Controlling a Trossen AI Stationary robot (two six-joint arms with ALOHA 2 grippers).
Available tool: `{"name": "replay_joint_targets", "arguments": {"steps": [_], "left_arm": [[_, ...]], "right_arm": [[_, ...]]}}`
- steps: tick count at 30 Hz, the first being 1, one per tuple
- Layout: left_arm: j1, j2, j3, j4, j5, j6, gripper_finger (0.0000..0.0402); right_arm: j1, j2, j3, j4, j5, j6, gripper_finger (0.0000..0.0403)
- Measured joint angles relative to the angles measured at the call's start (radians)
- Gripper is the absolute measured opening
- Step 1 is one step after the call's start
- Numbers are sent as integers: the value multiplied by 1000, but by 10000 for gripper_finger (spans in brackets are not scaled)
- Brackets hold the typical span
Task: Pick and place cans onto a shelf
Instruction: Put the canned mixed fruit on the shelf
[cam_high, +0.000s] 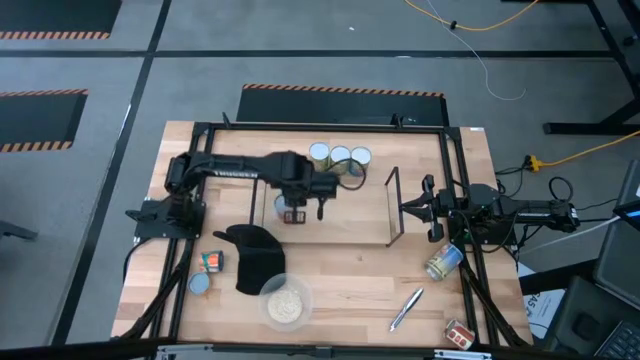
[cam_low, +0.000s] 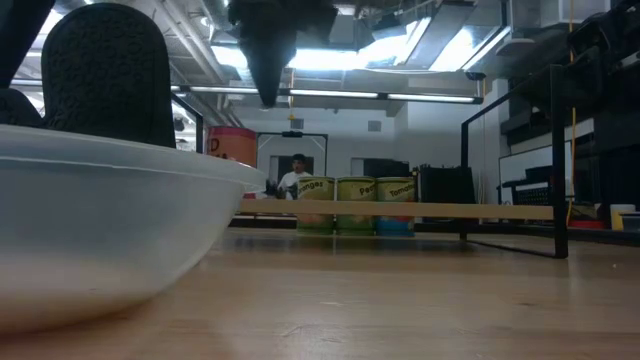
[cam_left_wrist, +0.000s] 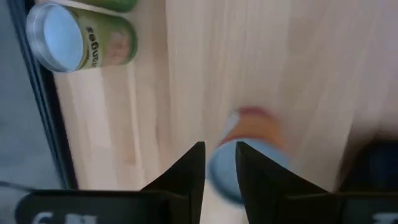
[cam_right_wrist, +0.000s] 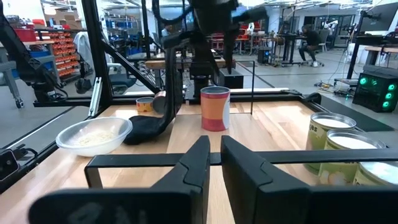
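Note:
A can with a red-orange label stands upright on the light wood at the left end of the shelf. My left gripper hangs above it, pointing down, with a narrow gap between its fingers and nothing in it. Three green-yellow cans stand in a row at the shelf's far side. Two cans are near the table's left edge, and two more lie at the right. My right gripper waits level at the right, narrowly open.
A clear bowl of pale grains sits near the front edge, with a black glove-like object just behind it. A silver pen lies at the front right. The black metal frame runs around the tabletop.

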Motion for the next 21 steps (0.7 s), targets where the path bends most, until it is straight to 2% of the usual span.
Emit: {"name": "replay_joint_targets", "arguments": {"steps": [3,8,12,15,21], "left_arm": [[35,0,-3,-11,-4,69,83],[69,0,-9,-8,-13,79,83],[82,0,-9,-12,52,113,84],[83,0,-9,-15,110,193,84],[83,0,-9,-20,110,372,84]], "right_arm": [[0,0,0,0,-1,29,46],[0,0,0,0,0,29,46],[0,0,0,0,0,28,46],[0,0,0,0,0,27,46],[0,0,0,0,0,26,46]]}}
